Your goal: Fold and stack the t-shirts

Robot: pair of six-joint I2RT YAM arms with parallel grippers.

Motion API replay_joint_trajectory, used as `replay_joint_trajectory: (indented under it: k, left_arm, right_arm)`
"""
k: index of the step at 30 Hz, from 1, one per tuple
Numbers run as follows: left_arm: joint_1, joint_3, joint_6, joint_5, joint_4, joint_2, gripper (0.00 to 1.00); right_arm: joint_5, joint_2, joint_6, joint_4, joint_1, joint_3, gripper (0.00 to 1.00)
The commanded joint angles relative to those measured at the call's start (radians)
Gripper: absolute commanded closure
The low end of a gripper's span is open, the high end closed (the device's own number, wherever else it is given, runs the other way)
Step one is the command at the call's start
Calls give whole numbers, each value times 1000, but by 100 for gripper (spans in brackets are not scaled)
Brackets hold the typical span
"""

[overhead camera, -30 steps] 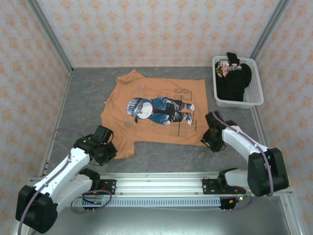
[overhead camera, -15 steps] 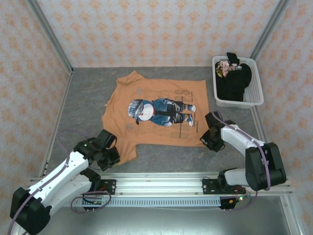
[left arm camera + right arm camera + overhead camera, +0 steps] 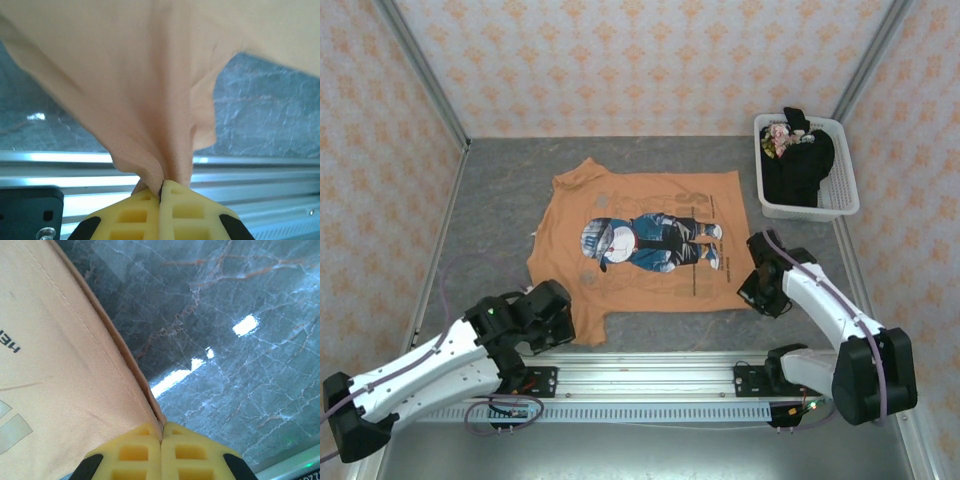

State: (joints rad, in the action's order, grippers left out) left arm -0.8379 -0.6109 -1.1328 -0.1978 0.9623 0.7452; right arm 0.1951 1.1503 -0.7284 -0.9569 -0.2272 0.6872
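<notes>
Orange tee: lay spread print-up on the table, just left of the basket, collar pointing away from the basket; its near edge was pulled into peaks at both near corners.
Black tee: bunched inside the basket, some colourful print showing at the basket's far end.
Left gripper: well apart from the basket, at the orange tee's near corner on the side away from it; yellow fingers pressed together with a gathered fold of orange cloth pinched between them, lifted off the table.
Right gripper: nearer the arms than the basket, at the tee's near corner on the basket side; fingers closed tight on the hem.
Basket: white, slatted, at the far right of the table.
Table: grey marbled top under the basket and tee.
</notes>
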Motion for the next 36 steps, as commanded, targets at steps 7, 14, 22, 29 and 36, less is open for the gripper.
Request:
replay_joint_trajectory:
  k: [7,14,22,29,36]
  left_arm:
    - [74,-251,35,249,-49,257,100]
    - [227,-377,175,210,-69,397,100]
    - [378,-505,299,193,-103,519,100]
    - [441,-664,396,203,-85,669,100]
    - [476,-755,454,225,-86,778,100]
  right_arm:
    - [33,107,-96,-18,21,107,100]
    - [-9,167,-103,-30,64,208,100]
    - [-37,258,-114,-18,91,301,100]
    - [-103,337,-127,-27,96,380,100]
    - [-143,421,-127,-26,100,446,100]
